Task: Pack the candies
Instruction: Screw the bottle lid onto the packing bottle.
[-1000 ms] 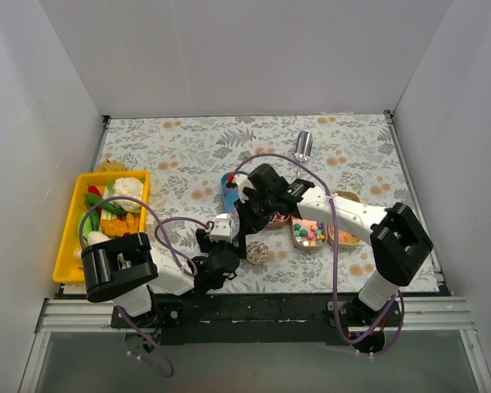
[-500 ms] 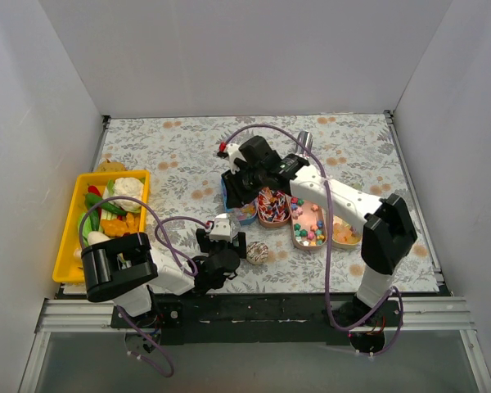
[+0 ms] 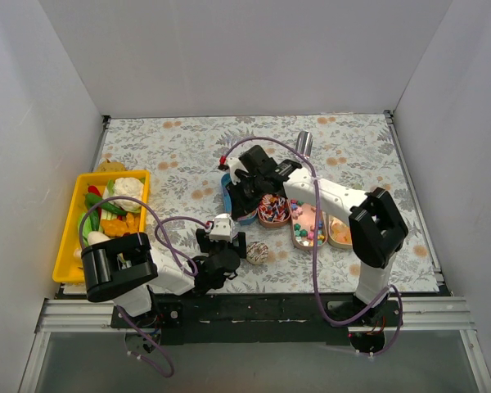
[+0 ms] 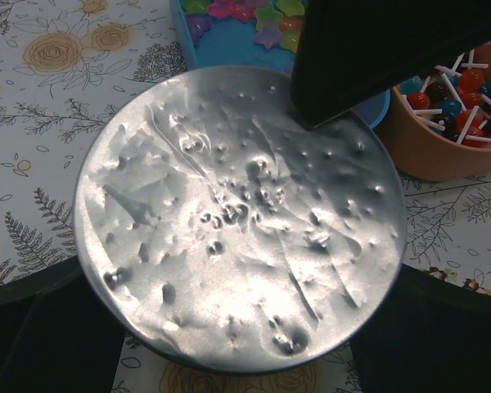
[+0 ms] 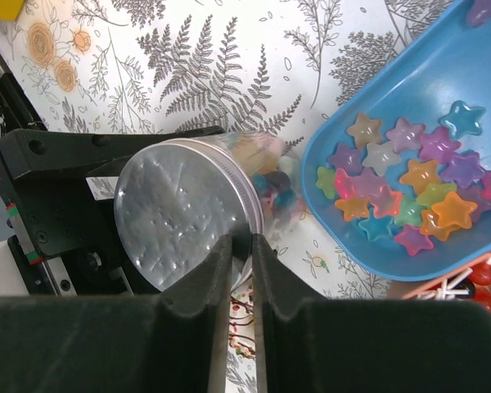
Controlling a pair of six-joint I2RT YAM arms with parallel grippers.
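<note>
Nearest the bases, the left gripper is clamping a jar that is standing upright, its silver lid facing up. Some candies are showing through its clear wall. Just beyond, the right gripper is hovering at the lid's edge, its fingers standing a thin slit apart with nothing showing between them. Past it, star candies are lying in the blue tray, sticks are filling the orange tub beside it, and balls and gummies are sitting farther right.
</note>
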